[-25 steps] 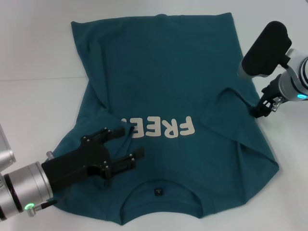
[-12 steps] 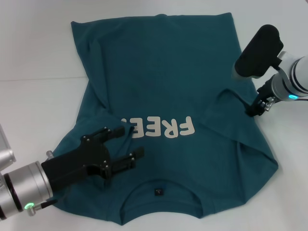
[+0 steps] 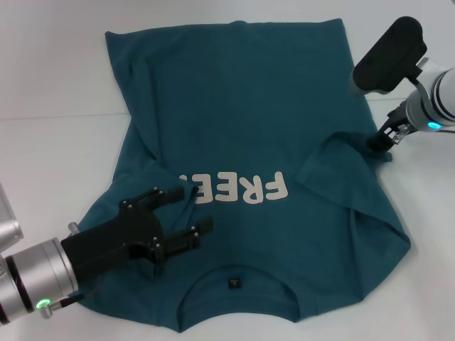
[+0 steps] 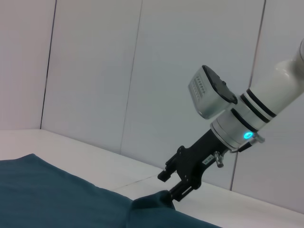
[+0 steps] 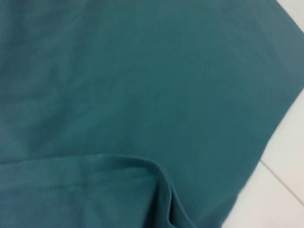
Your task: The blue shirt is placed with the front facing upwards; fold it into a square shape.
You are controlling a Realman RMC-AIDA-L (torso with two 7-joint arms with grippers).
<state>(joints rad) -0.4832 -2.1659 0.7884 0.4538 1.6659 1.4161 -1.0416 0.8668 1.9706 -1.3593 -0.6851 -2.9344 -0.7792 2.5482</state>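
Note:
The blue shirt lies spread on the white table with its cream letters facing up and the neck label near me. My left gripper hovers open over the shirt's near left part, nothing between its fingers. My right gripper is at the shirt's right edge, part open at a raised fold of the cloth. The left wrist view shows that right gripper with a small peak of shirt rising to its tips. The right wrist view is filled by shirt fabric with a curled hem.
The white table surrounds the shirt on all sides, and a strip of it shows beside the cloth in the right wrist view. A pale panelled wall stands behind the table.
My right gripper has moved away from me along the shirt's right edge, and the folded flap of cloth there has shifted with it. The left arm has not moved.

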